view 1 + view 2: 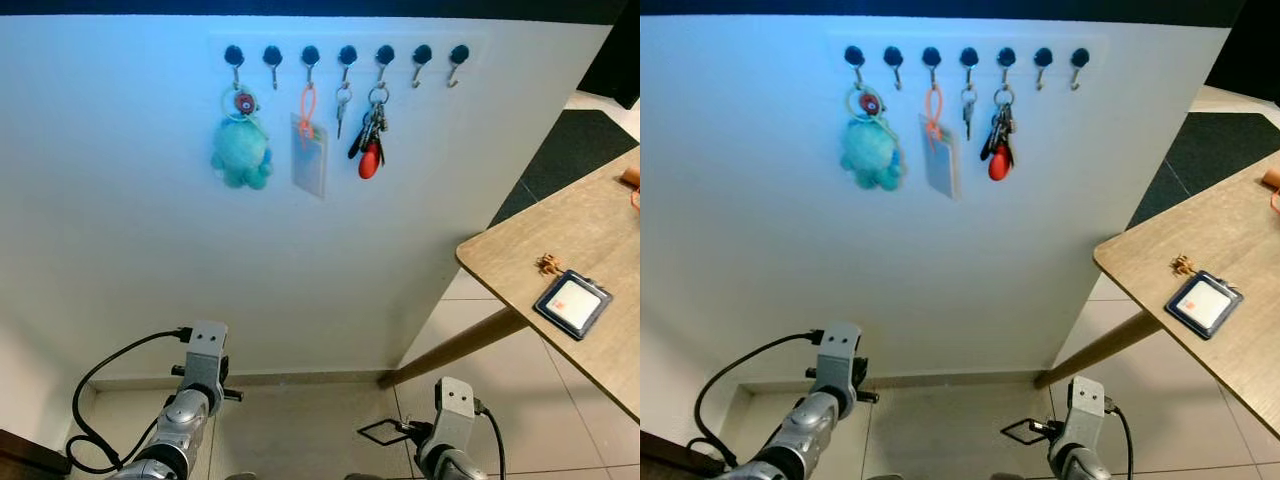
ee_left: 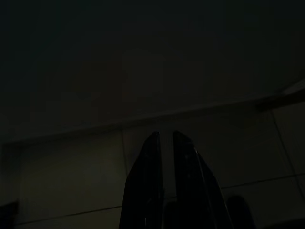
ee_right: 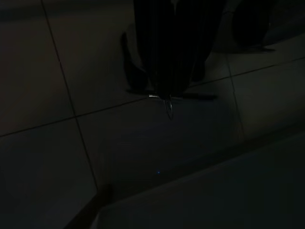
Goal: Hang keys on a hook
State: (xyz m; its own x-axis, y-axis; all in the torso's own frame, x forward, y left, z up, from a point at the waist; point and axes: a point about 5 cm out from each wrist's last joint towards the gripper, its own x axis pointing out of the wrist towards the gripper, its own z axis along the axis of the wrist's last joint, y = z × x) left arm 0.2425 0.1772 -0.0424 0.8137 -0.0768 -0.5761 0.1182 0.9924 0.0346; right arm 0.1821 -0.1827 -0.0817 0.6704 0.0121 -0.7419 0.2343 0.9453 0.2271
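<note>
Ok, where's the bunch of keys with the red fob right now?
The bunch of keys with the red fob hangs on the wall's hook rail, fifth hook from the left, between a single key and an empty hook.

Matt wooden table [image 1: 560, 240], fluffy toy [image 1: 241, 152]

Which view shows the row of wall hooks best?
The left eye view: all seven hooks sit sharp and well lit, four of them loaded. The right eye view shows the same row, shifted slightly. Both wrist views are dark and point at the floor tiles.
</note>
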